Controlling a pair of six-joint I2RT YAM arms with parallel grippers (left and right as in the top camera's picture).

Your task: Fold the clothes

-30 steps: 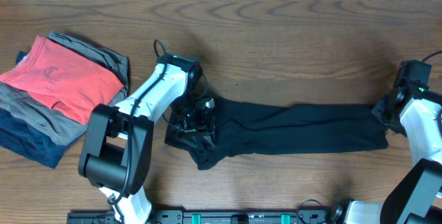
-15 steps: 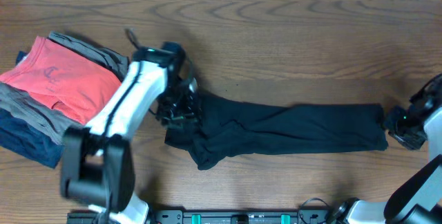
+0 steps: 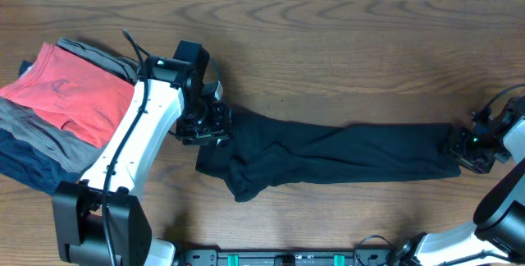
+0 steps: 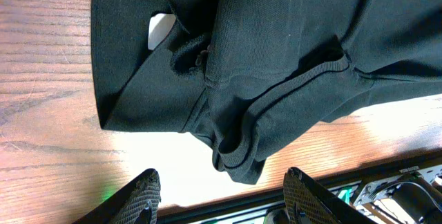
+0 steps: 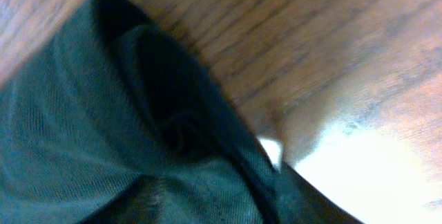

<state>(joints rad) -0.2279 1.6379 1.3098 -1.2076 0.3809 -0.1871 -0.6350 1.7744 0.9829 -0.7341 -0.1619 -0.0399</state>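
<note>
The black shirt (image 3: pixel 344 155) lies on the wooden table (image 3: pixel 344 44) as a long, narrow strip running left to right, with a bunched lump at its left end. My left gripper (image 3: pixel 209 126) hovers over that left end, open and empty. In the left wrist view the shirt (image 4: pixel 276 58) lies ahead of the spread fingers (image 4: pixel 223 172), and a small white tag (image 4: pixel 160 29) shows. My right gripper (image 3: pixel 466 143) is at the strip's right end. In the right wrist view the fabric (image 5: pixel 83 113) fills the left and lower part of the frame and hides the fingers.
A stack of folded garments sits at the far left: coral-red (image 3: pixel 70 94) on top, grey (image 3: pixel 37 130) and navy (image 3: pixel 33 171) under it. The left arm runs beside this stack. A black rail (image 3: pixel 287 258) lines the front table edge.
My left gripper has pulled back up and to the left off the shirt's left end. My right gripper swung out to the right, then came back against the right end.
</note>
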